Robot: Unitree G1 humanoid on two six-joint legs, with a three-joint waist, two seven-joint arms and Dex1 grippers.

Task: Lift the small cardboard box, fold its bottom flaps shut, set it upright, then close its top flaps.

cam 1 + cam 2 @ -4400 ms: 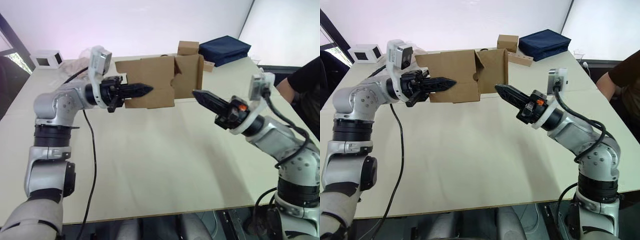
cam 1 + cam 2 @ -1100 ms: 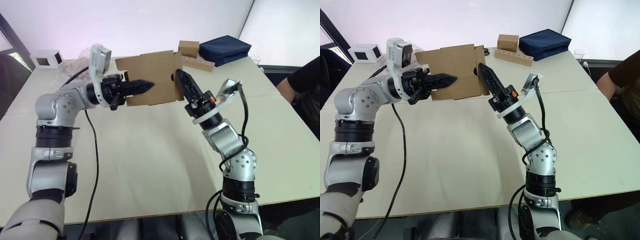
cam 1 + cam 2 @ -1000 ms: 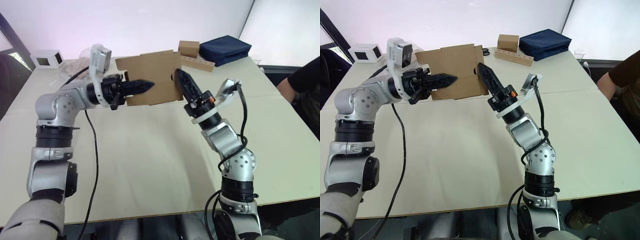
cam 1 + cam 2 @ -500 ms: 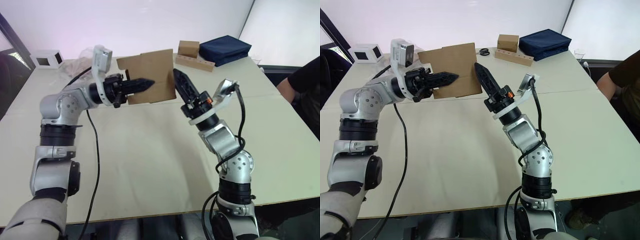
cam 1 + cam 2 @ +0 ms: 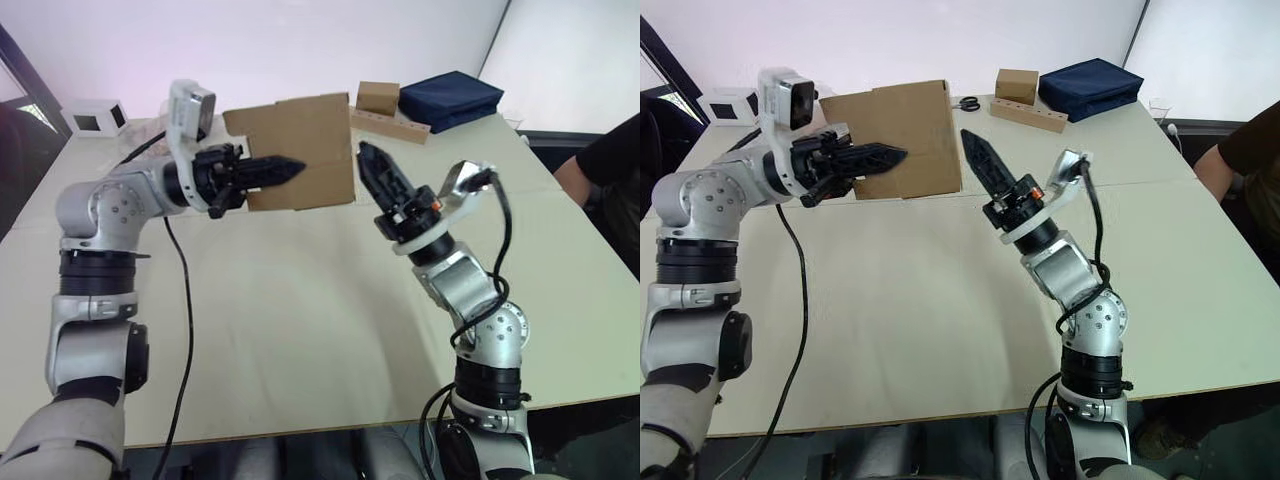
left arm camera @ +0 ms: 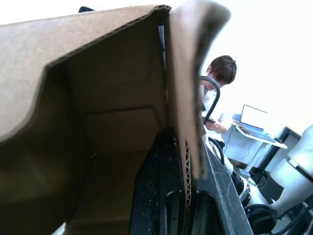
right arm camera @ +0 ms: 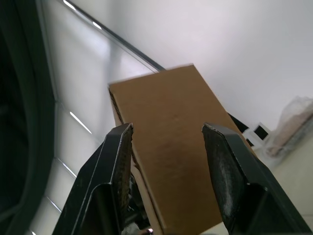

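The small cardboard box (image 5: pixel 300 150) hangs lifted above the worktop (image 5: pixel 300 320), its wall pinched by the left end effector (image 5: pixel 285 168), while the right end effector (image 5: pixel 372 165) waits spread just beside it (flap folding apparently unfinished).

We see the small cardboard box (image 5: pixel 300 150) as plain brown corrugated cardboard, matt and unprinted, with the fluted core showing along a cut edge beside the left claw (image 6: pixel 186 196), whose fingers look like black, slightly glossy plastic. The right claw (image 7: pixel 168 171) has the same dark, smooth finish with a faint sheen. The bench (image 5: pixel 300 330) looks smooth, pale and matt.
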